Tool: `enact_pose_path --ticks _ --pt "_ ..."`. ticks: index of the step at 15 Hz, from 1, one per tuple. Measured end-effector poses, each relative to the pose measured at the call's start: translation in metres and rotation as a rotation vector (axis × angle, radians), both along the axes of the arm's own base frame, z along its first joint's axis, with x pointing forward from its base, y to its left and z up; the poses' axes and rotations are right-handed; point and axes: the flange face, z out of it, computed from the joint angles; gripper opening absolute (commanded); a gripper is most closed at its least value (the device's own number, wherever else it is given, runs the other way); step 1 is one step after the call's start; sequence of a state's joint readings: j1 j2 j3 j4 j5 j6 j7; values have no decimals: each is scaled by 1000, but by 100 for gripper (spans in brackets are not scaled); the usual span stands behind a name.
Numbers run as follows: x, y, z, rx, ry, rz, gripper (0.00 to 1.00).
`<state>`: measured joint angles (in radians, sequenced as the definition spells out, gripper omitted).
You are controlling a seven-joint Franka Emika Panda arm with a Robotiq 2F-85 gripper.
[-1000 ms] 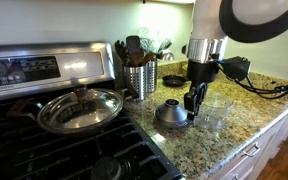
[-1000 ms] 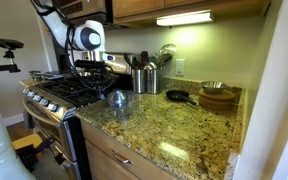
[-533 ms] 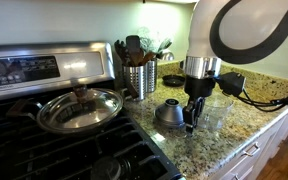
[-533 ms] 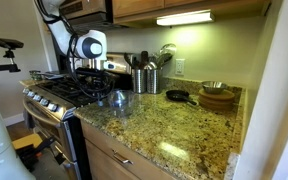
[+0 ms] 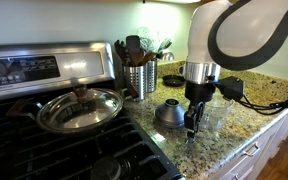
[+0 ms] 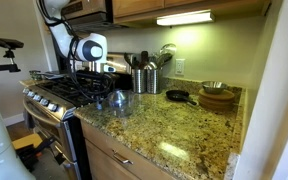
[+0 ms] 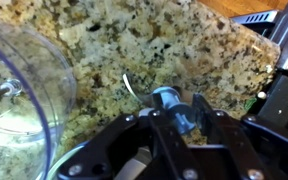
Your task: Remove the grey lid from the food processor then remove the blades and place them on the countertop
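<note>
The grey lid point(image 5: 171, 113) sits knob-up on the granite countertop point(image 5: 209, 145) beside the stove; it also shows in an exterior view point(image 6: 117, 98). The clear food processor bowl point(image 5: 216, 112) stands just behind my gripper and fills the left of the wrist view point(image 7: 19, 85). My gripper point(image 5: 191, 126) points down, low over the countertop in front of the bowl. In the wrist view my gripper point(image 7: 172, 108) is opening around the blades point(image 7: 166, 100), a small blue-grey spindle with a thin curved blade, just above the granite point(image 7: 174, 45).
A lidded pan sits on the black stove top. A ribbed steel utensil holder point(image 5: 139, 78) stands behind the grey lid. A small black pan point(image 6: 176, 96) and wooden bowls point(image 6: 217, 97) sit further along the counter. The counter edge is close in front.
My gripper has moved down with the blades, and now hangs low over the countertop in front of the bowl.
</note>
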<state>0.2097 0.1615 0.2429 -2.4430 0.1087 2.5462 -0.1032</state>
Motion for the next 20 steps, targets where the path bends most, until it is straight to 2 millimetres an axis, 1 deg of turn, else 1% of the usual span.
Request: enact_pose_path --ticks 5,7,10,16,20 --pt "1 0 1 4 -5 34 99" --pt "2 1 7 6 -13 46 100" --pt "4 1 27 7 -36 51 100" --pt "4 0 90 3 -87 58 100" --pt "5 -9 128 0 -112 43 100"
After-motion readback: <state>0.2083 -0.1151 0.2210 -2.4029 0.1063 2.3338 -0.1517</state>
